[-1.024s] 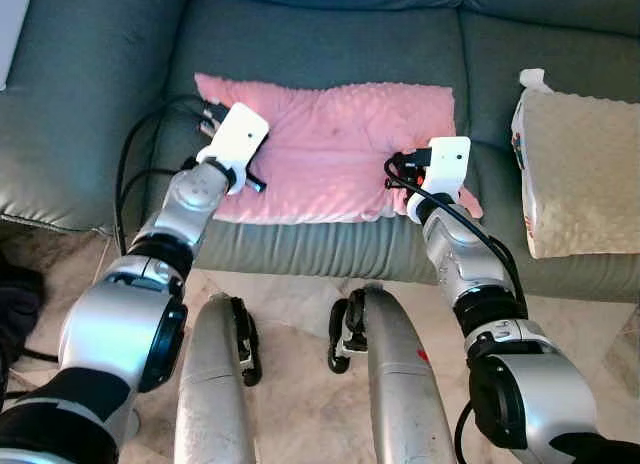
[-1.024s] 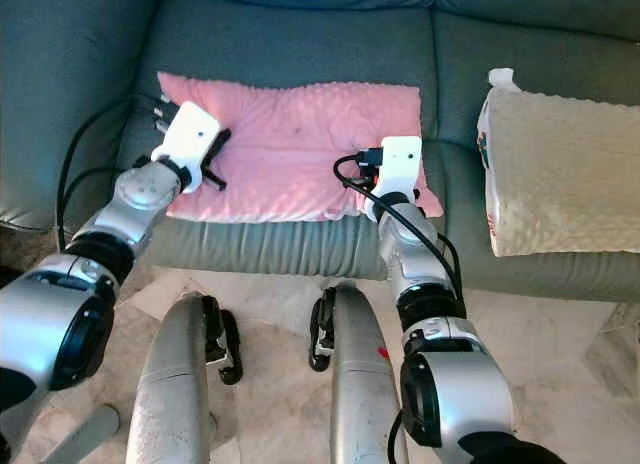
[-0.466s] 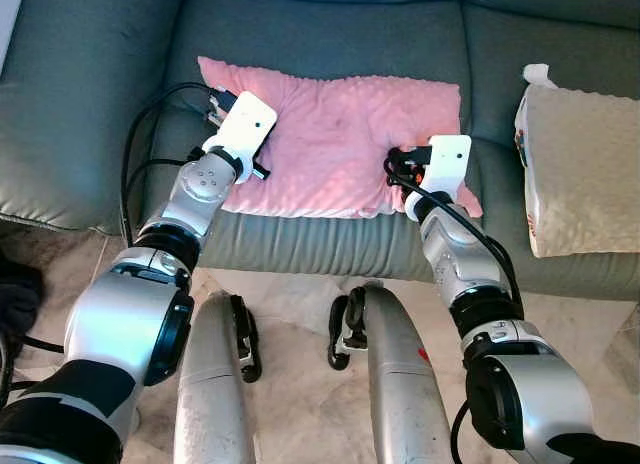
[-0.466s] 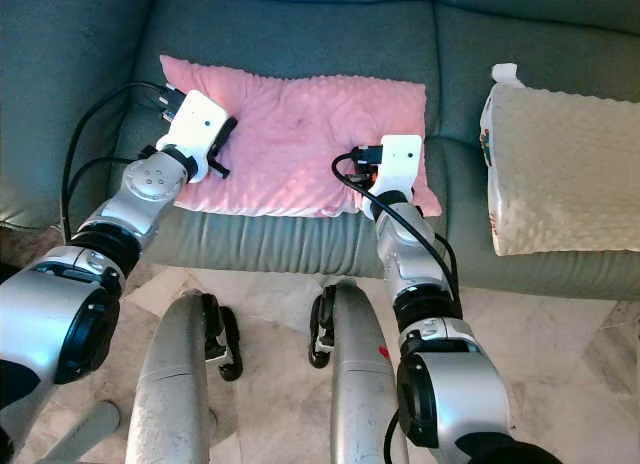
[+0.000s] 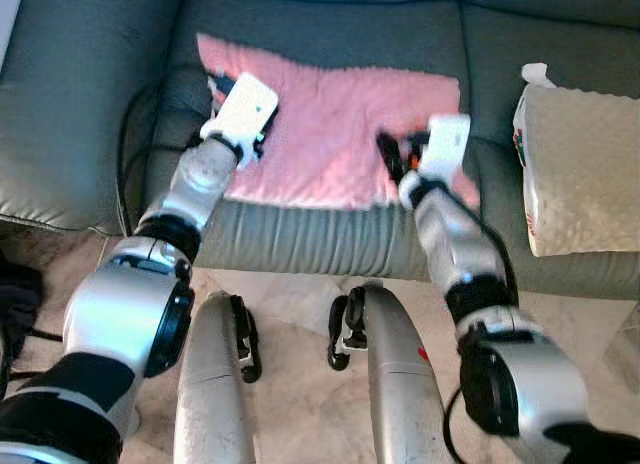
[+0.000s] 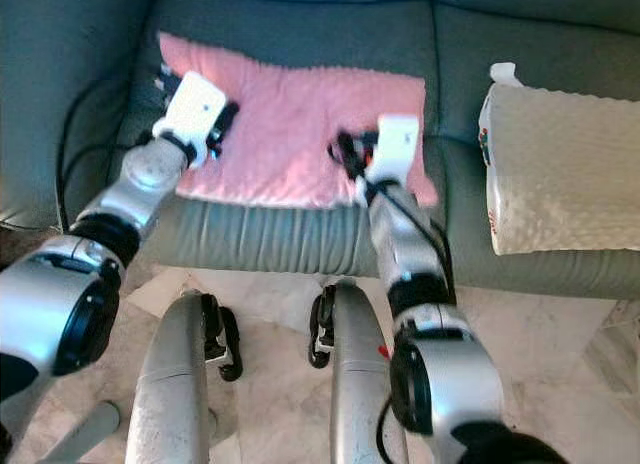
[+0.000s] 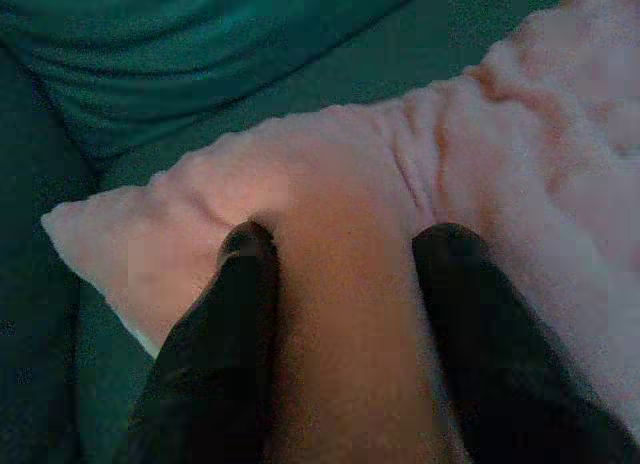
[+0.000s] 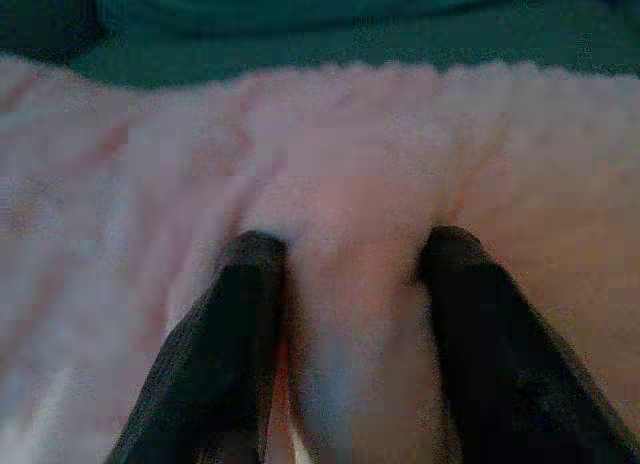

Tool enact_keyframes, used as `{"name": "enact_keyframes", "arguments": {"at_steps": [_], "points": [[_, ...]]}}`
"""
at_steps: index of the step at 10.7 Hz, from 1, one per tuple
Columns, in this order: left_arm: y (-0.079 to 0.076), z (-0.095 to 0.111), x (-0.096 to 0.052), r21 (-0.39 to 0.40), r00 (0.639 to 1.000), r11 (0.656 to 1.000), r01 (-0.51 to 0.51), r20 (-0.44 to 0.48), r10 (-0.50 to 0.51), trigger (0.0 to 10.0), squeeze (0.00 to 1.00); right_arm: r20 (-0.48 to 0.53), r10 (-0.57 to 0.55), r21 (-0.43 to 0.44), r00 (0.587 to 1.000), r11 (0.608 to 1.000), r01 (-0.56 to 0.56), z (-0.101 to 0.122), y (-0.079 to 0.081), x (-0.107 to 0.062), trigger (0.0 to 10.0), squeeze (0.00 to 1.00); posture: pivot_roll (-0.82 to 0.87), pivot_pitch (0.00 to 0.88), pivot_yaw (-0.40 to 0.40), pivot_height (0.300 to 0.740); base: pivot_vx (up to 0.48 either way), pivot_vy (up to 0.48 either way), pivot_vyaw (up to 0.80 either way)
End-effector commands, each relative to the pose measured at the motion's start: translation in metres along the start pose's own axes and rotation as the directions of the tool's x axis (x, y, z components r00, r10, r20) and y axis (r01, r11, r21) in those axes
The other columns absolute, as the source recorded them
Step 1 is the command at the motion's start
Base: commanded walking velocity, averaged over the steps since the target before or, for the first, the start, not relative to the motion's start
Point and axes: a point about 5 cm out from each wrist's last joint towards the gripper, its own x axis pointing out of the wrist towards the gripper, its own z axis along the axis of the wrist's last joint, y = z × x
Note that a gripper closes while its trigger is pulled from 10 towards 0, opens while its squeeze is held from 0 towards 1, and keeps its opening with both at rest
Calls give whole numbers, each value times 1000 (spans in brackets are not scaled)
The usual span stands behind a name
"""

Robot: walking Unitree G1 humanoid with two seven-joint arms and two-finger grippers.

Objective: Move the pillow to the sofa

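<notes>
Nearest to me I see the robot's two silver legs (image 5: 210, 384) standing on the pale tiled floor (image 5: 300, 304) just in front of the sofa (image 5: 90, 94). Both arms reach forward over the seat edge: the left hand (image 7: 345, 249) is clamped on a fold of the pink pillow (image 5: 340, 124) near its left corner, and the right hand (image 8: 350, 254) is clamped on a fold near its right end. The pillow lies flat on the green sofa seat, with a beige pillow (image 5: 585, 174) on the seat to its right, apart from it.
</notes>
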Motion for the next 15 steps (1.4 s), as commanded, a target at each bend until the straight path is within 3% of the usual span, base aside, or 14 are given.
{"name": "enact_keyframes", "arguments": {"at_steps": [1,4,8,9,10,11,13,15], "points": [[-7,-8,-3,15,999,1000,23,-26,-23,10000,1000,-18,16,20,1000,1000,-15,-8,2,-3,10000,1000,-85,421,-43,646,0,0,0],[0,-17,-7,-15,999,1000,2,-50,-2,10000,1000,-13,47,25,999,999,-46,-8,4,-2,10000,1000,-83,361,-47,646,0,0,0],[2,-15,-7,33,999,999,10,-32,-9,10000,1000,-17,93,40,996,995,-92,-17,16,-10,10000,1000,-86,298,-45,646,0,0,0],[4,-14,-7,-6,1000,1000,-1,-21,1,10000,1000,5,94,43,996,995,-94,-16,18,-14,10000,1000,-87,284,-41,646,0,0,0],[11,-20,-10,-176,998,983,-58,-32,53,10000,1000,42,95,28,995,995,-96,-14,19,-22,10000,1000,-90,258,-37,646,0,0,0],[15,-24,-13,-232,997,970,-78,-31,72,10000,1000,60,109,-10,992,994,-109,-12,18,-29,10000,1000,-86,235,-37,646,0,0,0],[17,-32,-22,-303,997,950,-77,0,81,10000,1000,62,100,-53,993,994,-97,-16,11,-47,10000,1000,-72,186,-41,646,0,0,0],[12,-49,-41,-359,992,929,-88,50,114,10000,1000,44,81,-64,996,995,-78,-28,11,-72,10000,1000,-48,132,-41,646,0,0,0]]}}
